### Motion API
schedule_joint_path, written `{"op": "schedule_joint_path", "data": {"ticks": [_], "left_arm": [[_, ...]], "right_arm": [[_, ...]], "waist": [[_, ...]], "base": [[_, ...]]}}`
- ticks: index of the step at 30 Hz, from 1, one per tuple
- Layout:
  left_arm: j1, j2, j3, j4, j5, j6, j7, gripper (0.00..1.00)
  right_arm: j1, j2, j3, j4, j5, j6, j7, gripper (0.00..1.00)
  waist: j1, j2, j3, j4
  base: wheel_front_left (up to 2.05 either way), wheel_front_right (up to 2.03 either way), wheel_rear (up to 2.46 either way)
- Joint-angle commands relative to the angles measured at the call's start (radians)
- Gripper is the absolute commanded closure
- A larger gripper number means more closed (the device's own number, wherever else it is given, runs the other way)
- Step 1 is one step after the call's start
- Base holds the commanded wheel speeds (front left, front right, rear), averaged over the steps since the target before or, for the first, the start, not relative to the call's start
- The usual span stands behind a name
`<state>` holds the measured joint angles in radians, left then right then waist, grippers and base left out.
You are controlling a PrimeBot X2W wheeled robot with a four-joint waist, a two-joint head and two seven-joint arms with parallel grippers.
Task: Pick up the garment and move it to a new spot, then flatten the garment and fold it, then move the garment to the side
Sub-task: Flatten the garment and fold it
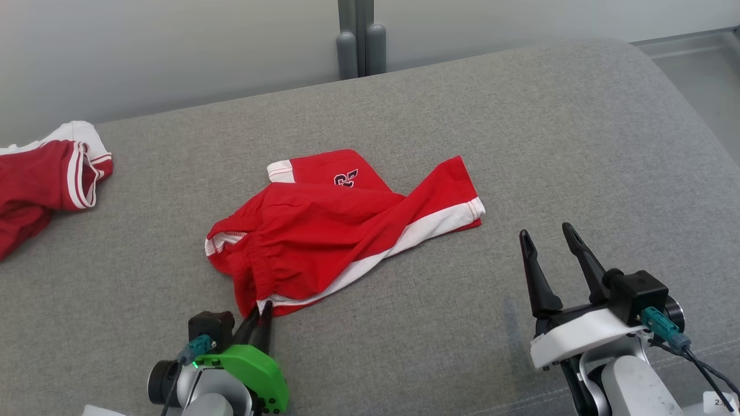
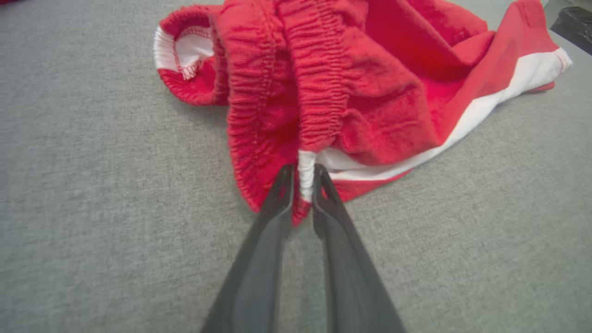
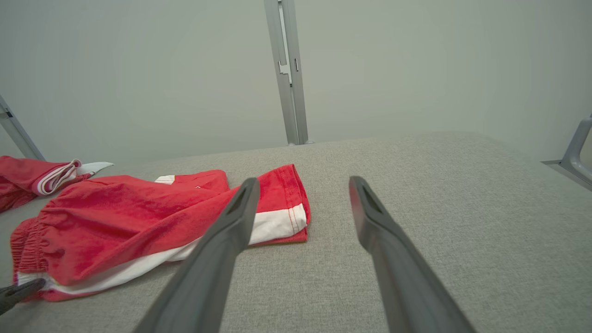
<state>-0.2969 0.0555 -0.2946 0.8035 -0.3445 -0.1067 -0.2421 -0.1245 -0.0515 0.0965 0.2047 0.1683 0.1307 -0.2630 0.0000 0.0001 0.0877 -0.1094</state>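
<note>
The big grey padded top (image 1: 549, 115) holds everything. The red shorts (image 1: 335, 231) lie rumpled in the middle of it, a bit nearer the front edge, with one leg pointing to the right side. Another red garment (image 1: 40, 173) sits at the far left edge, well apart.

The right gripper (image 1: 546, 231) hangs above the top near the front right, just past the shorts' leg. Its fingers are wide apart and hold nothing.

The left gripper (image 2: 304, 172) is at the front end of the stretchy waistband. Its fingers are squeezed nearly together, with the white stripe pinched between them.

I think this is the first step, the picking up. Next, the left arm should lift the shorts. The pinch is small, so the cloth might slip.
</note>
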Motion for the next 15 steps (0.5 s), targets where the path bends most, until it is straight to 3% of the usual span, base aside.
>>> {"op": "schedule_joint_path", "data": {"ticks": [1,8,15], "left_arm": [[-0.02,0.003,0.001,0.008,-0.009,-0.006,-0.009,1.0],[-0.024,0.003,0.02,-0.007,-0.03,-0.007,-0.021,1.0],[0.007,0.002,0.05,-0.089,-0.041,0.002,-0.023,1.0]], "right_arm": [[-0.003,-0.001,-0.005,0.0,0.0,0.0,-0.003,0.0],[-0.016,-0.019,-0.001,0.055,-0.002,0.0,0.014,0.0],[-0.105,-0.066,0.028,0.197,-0.005,0.0,0.047,0.0]], "waist": [[0.0,-0.0001,-0.001,0.002],[0.0,-0.0001,-0.001,0.015],[0.0,-0.0001,0.007,0.041]], "base": [[0.0,0.0,0.0],[0.0,0.0,0.0],[0.0,0.0,0.0]]}}
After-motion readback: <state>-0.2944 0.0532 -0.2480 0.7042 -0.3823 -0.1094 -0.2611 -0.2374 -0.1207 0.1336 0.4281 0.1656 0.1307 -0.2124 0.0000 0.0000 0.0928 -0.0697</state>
